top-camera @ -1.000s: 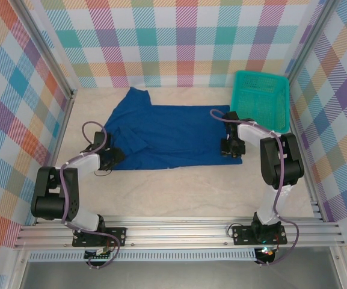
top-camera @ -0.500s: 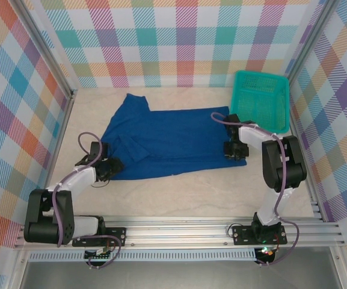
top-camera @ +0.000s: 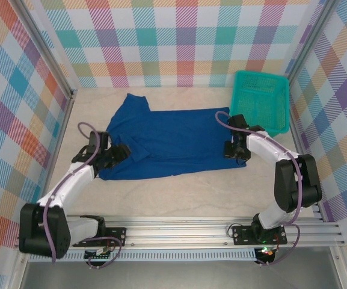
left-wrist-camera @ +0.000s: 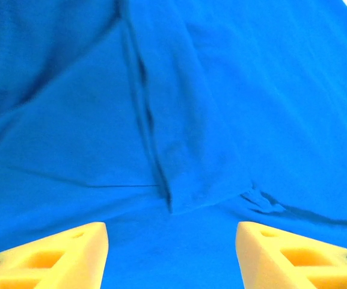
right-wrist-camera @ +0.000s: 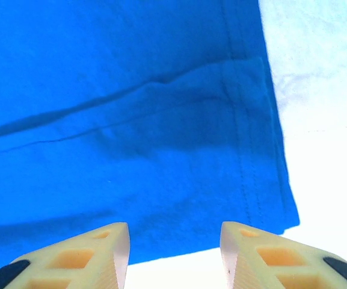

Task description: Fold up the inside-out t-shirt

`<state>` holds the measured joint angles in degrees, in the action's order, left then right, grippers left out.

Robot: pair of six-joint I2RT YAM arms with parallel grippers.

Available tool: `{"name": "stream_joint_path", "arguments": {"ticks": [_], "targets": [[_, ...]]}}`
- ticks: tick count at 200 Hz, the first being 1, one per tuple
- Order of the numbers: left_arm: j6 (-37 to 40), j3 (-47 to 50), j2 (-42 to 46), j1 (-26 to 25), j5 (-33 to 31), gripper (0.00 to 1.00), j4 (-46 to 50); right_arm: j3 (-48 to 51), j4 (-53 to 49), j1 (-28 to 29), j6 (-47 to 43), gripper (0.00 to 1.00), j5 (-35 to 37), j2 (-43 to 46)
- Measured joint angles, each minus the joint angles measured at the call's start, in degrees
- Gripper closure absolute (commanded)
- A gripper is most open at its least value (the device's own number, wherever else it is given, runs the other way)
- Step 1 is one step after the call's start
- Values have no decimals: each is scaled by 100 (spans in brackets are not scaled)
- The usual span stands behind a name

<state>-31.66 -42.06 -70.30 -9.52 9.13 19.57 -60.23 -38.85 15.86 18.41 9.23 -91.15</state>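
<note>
The inside-out t-shirt [top-camera: 173, 138] lies spread flat across the middle of the table, royal blue, one sleeve pointing to the back left. My left gripper [top-camera: 124, 150] rests over its left side, near a fold. In the left wrist view the left gripper [left-wrist-camera: 172, 256] is open, its yellow fingers [left-wrist-camera: 59, 256] wide apart over flat t-shirt cloth [left-wrist-camera: 221, 90] with a seam. My right gripper [top-camera: 234, 152] sits at the shirt's front right corner. The right gripper [right-wrist-camera: 173, 250] is open above the hemmed edge of the t-shirt [right-wrist-camera: 131, 90], holding nothing.
A teal mesh basket [top-camera: 261, 99] stands at the back right, just beyond the right arm. Bare pale table [top-camera: 179, 198] runs between the shirt and the arm bases. Checkered walls close in the left, back and right sides.
Both grippers have opened a little wider. The left gripper slid up and right onto the shirt; the right arm's elbow swung outward to the right. The shirt's left edge shifted slightly.
</note>
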Motion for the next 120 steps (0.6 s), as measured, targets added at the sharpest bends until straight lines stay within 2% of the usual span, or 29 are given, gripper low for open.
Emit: {"name": "stream_joint_path", "arguments": {"ticks": [26, 55, 89, 120], "targets": [[74, -319, -769, -323, 46, 43, -81, -22, 46, 0, -2, 56, -101, 0], [149, -581, -1408, -391, -31, 47, -186, -22, 48, 0, -4, 56, -142, 0], [229, -704, -1908, -391, -101, 57, -223, -22, 59, 0, -7, 56, -140, 4], [262, -752, -2129, -391, -103, 71, -238, -22, 70, 0, -7, 56, -140, 4]]}}
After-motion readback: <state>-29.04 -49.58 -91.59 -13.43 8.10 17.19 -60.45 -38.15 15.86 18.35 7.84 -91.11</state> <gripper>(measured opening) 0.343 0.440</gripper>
